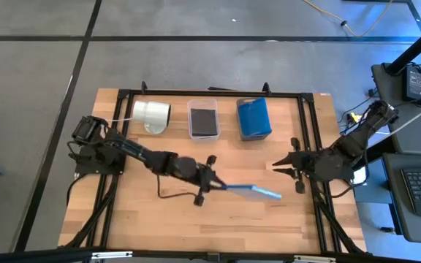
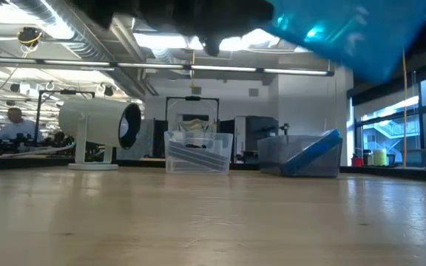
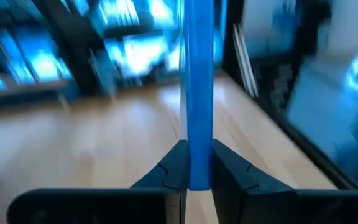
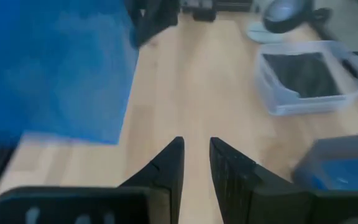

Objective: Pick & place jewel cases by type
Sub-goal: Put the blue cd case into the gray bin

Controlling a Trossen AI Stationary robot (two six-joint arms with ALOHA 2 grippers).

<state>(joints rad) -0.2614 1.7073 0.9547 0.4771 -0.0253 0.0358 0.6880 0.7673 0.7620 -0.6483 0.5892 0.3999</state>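
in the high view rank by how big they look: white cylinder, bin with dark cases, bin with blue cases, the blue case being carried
1. bin with blue cases
2. bin with dark cases, nearly alike
3. white cylinder
4. blue case, seen edge-on in the left gripper, so unsure

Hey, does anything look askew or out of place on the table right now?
One blue case sits tilted in the right bin, one corner sticking above the rim rather than lying flat. Nothing looks spilled or damaged.
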